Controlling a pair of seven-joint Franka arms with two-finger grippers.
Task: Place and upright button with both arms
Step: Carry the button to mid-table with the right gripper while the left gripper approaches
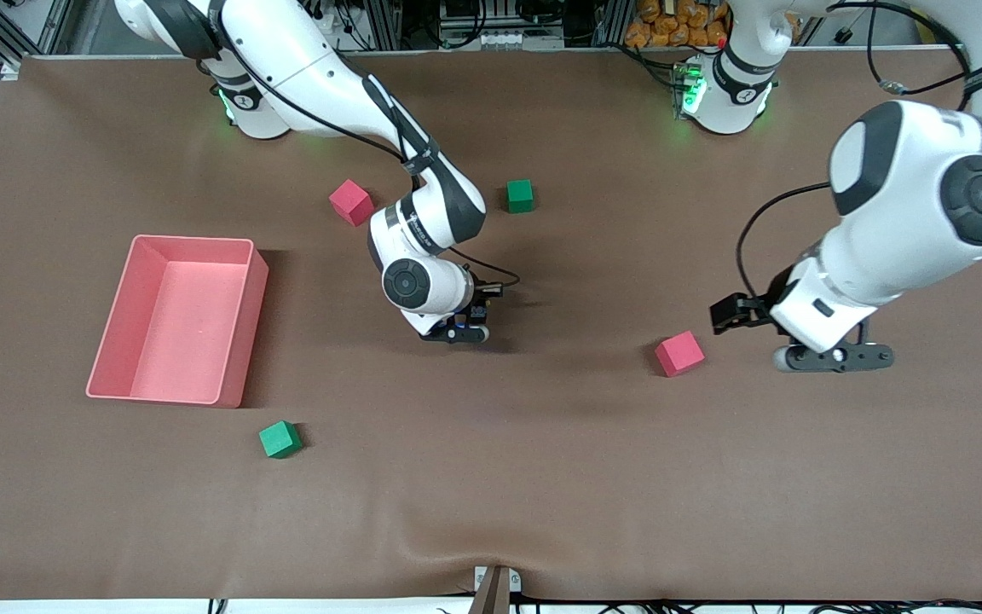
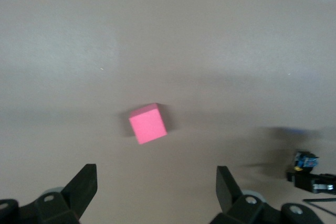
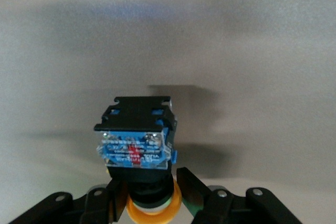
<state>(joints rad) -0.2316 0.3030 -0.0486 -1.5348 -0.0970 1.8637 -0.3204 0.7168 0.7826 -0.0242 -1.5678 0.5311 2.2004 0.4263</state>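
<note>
Bare brown mat (image 1: 542, 477) lies open between the arms; only one red cube (image 1: 679, 353), seemingly just beside the left gripper (image 1: 834, 357), obstructs.

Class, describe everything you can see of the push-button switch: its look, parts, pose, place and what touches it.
The button is a small switch with a black blocky body, blue inserts, a printed label with a red mark, and a round orange-yellow cap. It looks like plastic. The right hand is shut on it near the cap, its fingers touching the neck, with the body pointing away from the hand. It is over the brown table mid-table.
</note>
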